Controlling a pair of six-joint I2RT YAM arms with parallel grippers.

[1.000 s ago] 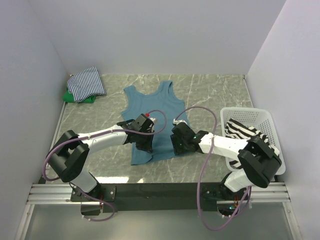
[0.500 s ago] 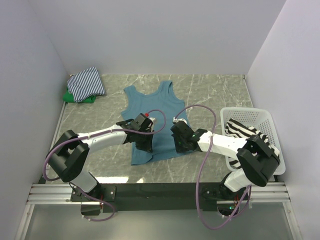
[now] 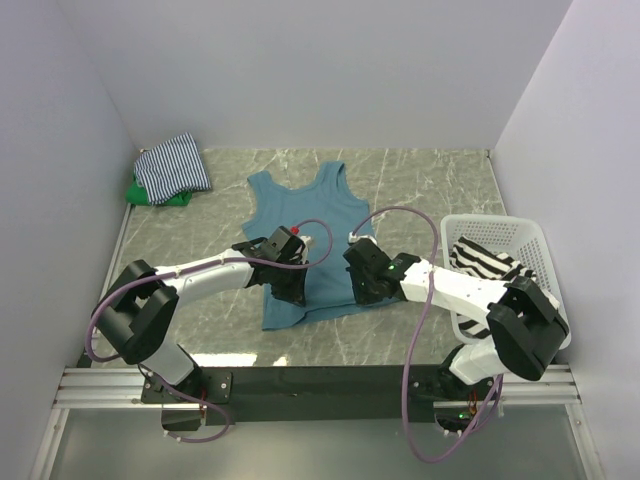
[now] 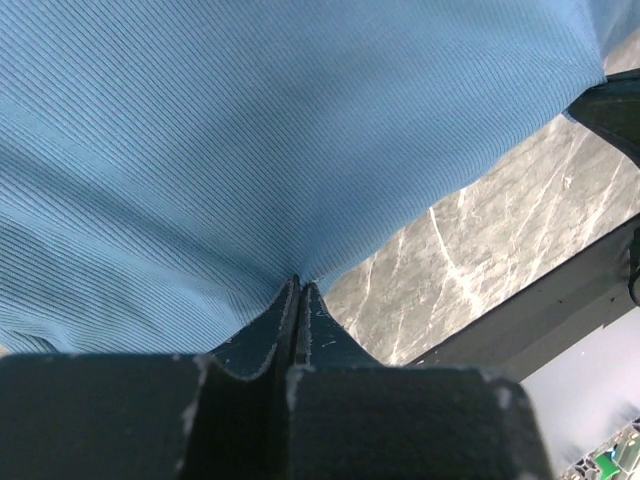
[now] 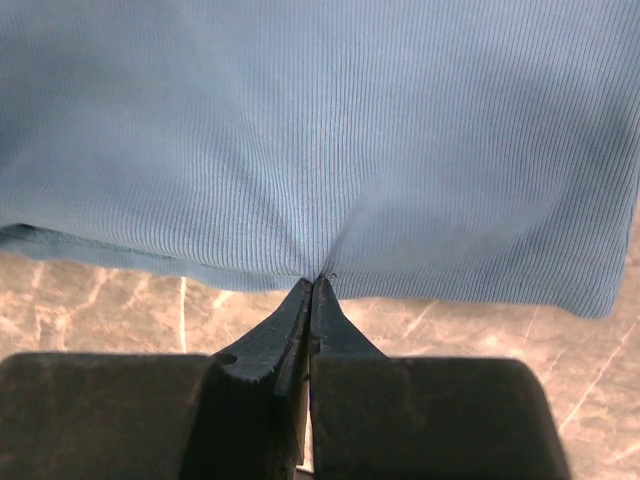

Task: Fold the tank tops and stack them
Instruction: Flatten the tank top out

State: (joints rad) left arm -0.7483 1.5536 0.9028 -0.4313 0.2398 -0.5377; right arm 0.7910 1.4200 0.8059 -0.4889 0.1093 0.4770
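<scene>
Teal top (image 3: 305, 215) pinched near its lower hem by both grippers.
It lies flat mid-table (image 3: 430, 190), straps toward the far wall. Left gripper (image 4: 298, 288) and right gripper (image 5: 312, 285) each have their jaws pressed together on a small pucker of cloth. Navy-striped top (image 3: 175, 165) rests on green top (image 3: 150, 197) in the far-left corner. Bold-striped top (image 3: 480, 262) lies in the basket (image 3: 500, 222).

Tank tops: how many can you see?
4. The teal tank top spread mid-table, hem pinched by left end effector and right end effector; thin-striped tank top atop green tank top, far left; bold-striped tank top in the basket. More could be hidden.
</scene>
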